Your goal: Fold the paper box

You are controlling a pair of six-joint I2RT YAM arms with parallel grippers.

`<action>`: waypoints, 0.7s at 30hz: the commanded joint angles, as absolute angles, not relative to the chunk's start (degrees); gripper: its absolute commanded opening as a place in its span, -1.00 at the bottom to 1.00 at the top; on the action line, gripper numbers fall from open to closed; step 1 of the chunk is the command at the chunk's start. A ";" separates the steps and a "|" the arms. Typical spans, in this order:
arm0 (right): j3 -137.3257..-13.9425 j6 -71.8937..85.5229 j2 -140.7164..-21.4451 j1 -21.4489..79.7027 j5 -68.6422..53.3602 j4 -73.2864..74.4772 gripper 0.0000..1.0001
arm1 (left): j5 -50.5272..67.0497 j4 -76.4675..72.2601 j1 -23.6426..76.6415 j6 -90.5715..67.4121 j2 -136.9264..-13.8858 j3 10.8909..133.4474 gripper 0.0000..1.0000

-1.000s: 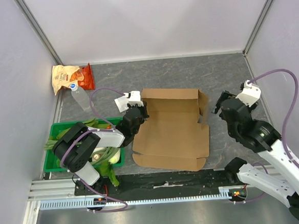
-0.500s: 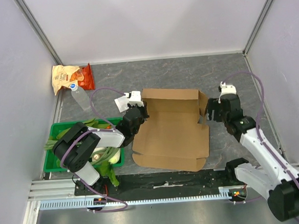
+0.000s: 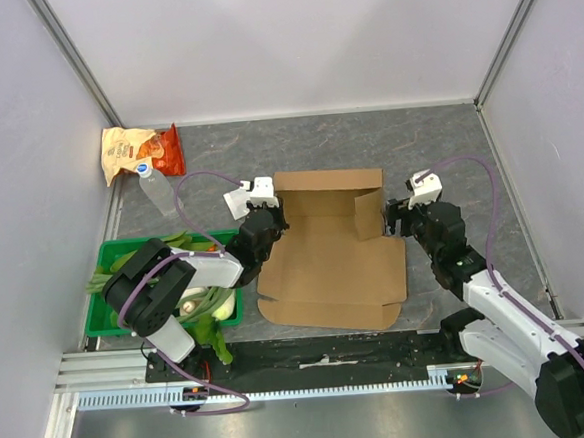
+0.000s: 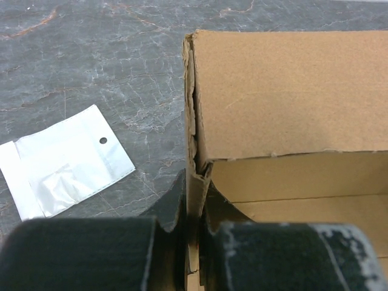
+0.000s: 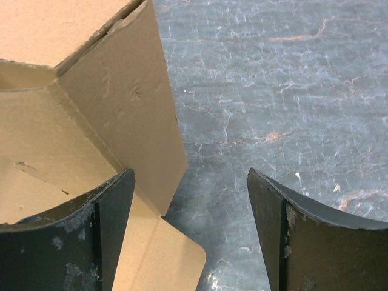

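Box (image 3: 330, 266) sits mid-table (image 3: 447, 148), betw. the two arms. Its base is flat, the back wall is up along its far side, and the front flap lies flat toward the near edge. L gripper (image 4: 193, 200) is pinched tight on the box's left wall at the far-left corner, one finger each side of the cardboard edge. R gripper (image 5: 191, 182) is at the box's far-right corner w/ fingers spread wide, holding nothing. The right side flap stands up, turned in toward the back wall, right by its left finger (image 5: 112, 206); can't tell if they touch. The rest of the gap is over table. Small white pouch (image 4: 60, 160) lies flat just left of the box, apart from it. Green crate (image 3: 100, 318) w/ greens in it is at the near-left corner, partly under the L arm. Snack bag (image 3: 132, 150) is at the far-left corner, w/ a bottle (image 3: 157, 193) just beside it.
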State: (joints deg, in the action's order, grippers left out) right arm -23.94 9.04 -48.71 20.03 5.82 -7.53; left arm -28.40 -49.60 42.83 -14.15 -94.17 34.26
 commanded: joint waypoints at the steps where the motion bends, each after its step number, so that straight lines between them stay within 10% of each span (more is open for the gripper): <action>1: -21.46 6.86 -49.04 20.83 2.12 -22.32 0.66 | -26.72 -49.66 43.59 -12.48 -94.57 35.77 -0.96; 21: -24.35 10.89 -51.42 21.18 -9.76 -12.31 0.74 | -26.81 -48.87 43.68 -11.78 -93.51 35.51 -0.96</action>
State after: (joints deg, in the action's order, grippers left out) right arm -21.67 8.43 -51.18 20.03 -2.61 -12.08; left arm -29.87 -49.34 42.48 -13.19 -94.15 34.33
